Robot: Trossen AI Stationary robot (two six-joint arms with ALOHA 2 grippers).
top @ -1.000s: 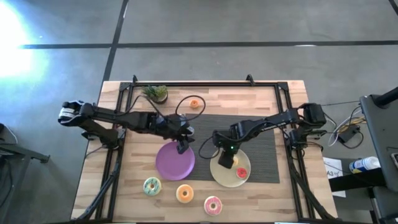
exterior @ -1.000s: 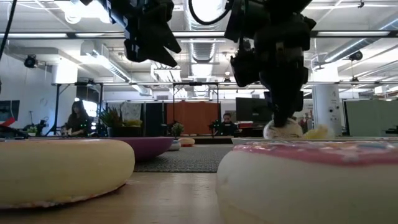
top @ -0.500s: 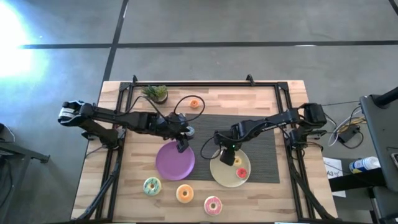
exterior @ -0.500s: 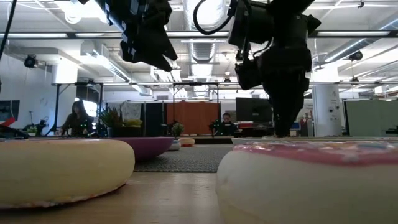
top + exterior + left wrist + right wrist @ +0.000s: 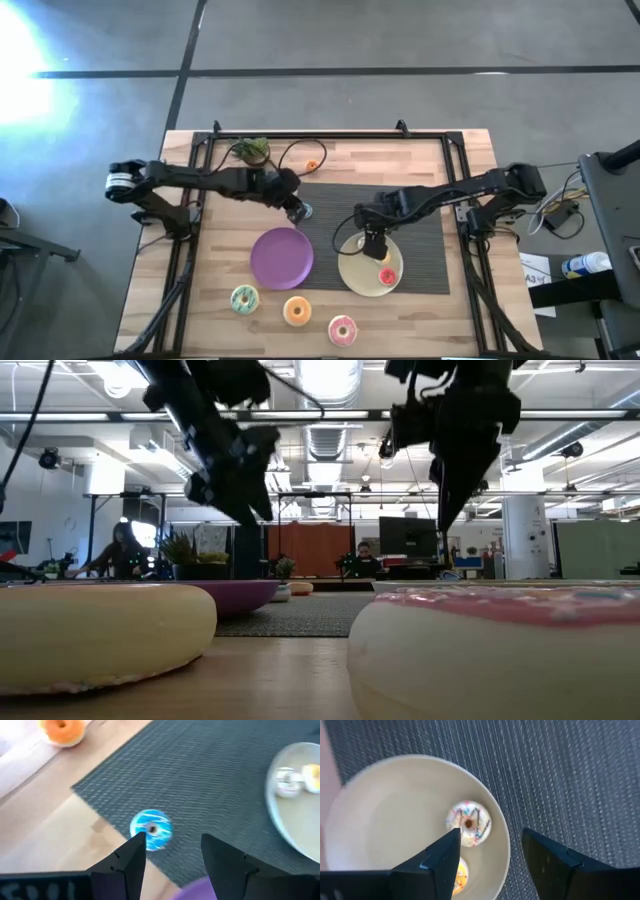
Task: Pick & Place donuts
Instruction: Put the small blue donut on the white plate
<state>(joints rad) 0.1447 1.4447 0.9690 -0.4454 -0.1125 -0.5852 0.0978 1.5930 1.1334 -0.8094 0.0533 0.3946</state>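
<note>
- Nearest the table's front edge, three larger donuts sit in a row on bare wood: green (image 5: 243,298), orange (image 5: 297,311), pink (image 5: 342,329). None is on a plate.
- Behind them, the purple plate (image 5: 281,257) holds nothing; the yellow plate (image 5: 356,275) carries a red donut (image 5: 387,276), a cream donut (image 5: 468,823) and a small orange-yellow one (image 5: 459,874).
- My right gripper (image 5: 372,241) hangs over the yellow plate's far rim, fingers spread, holding nothing.
- My left gripper (image 5: 296,210) hovers, fingers spread, over the blue donut (image 5: 151,829) at the dark mat's (image 5: 425,215) corner.
- I judge this the approach: next I must drop straight, straddle the blue ring, then pinch.
- Farthest, a small orange donut (image 5: 312,166) lies apart, near the potted plant (image 5: 252,148).
</note>
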